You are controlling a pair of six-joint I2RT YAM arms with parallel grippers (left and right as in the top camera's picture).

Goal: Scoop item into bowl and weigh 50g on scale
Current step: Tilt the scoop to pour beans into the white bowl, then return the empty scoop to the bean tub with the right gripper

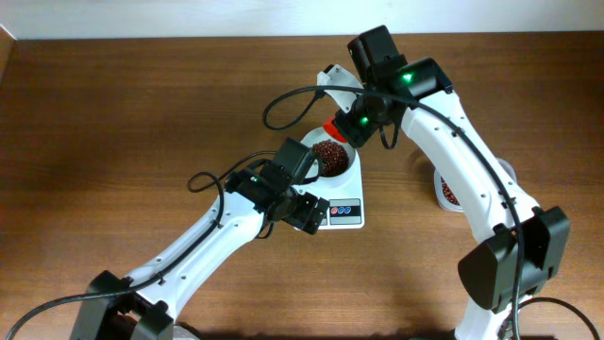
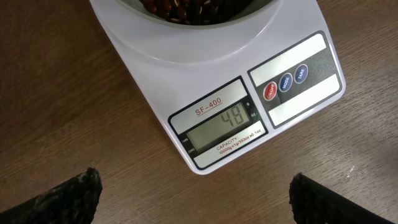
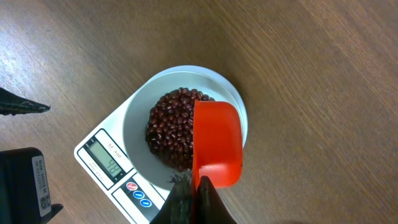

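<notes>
The white bowl (image 3: 140, 106) sits on the white scale (image 1: 351, 212) and holds a heap of dark red-brown beans (image 3: 171, 127). The scale's display (image 2: 225, 132) reads 48, and the scale also shows in the right wrist view (image 3: 102, 165). My right gripper (image 3: 198, 199) is shut on a red scoop (image 3: 216, 140), held tipped over the bowl's right side. In the overhead view the scoop (image 1: 334, 128) peeks out by the bowl (image 1: 332, 159). My left gripper (image 2: 196, 196) is open and empty, just in front of the scale.
A second container with beans (image 1: 449, 192) stands to the right of the scale, partly hidden behind the right arm. Bare wooden table (image 1: 142, 113) lies to the left.
</notes>
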